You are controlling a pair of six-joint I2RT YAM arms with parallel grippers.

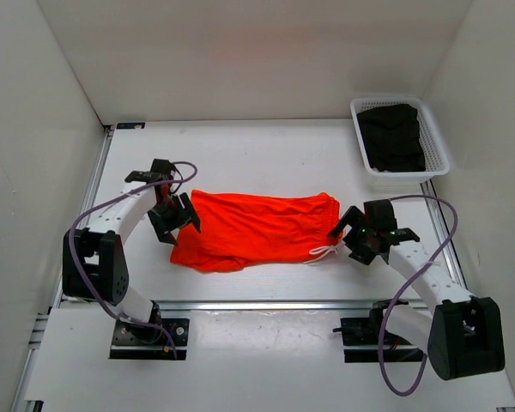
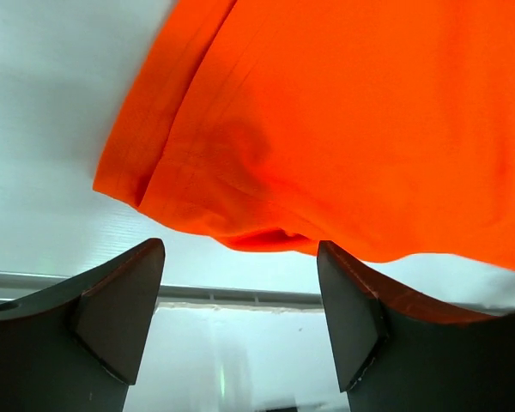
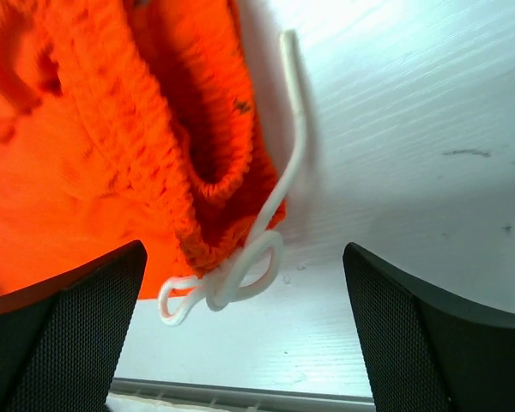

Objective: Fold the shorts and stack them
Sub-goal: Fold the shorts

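Top external view: shorts [image 1: 253, 227] lie folded, judged light, limp, slippery; grip hem [image 2: 167, 202] and waistband [image 3: 146, 146]. Left gripper [image 1: 178, 225] and right gripper [image 1: 345, 245] fingers spread, empty.

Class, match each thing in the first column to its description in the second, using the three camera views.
Column one:
1. shorts
2. basket
3. drawstring
4. left hand

Column two:
a. white, at the table's far right corner, holding a dark cloth
b. open, at the leg end of the garment
c. orange, lying flat mid-table
d. white, looped beside the waistband

Pairs: 1-c, 2-a, 3-d, 4-b
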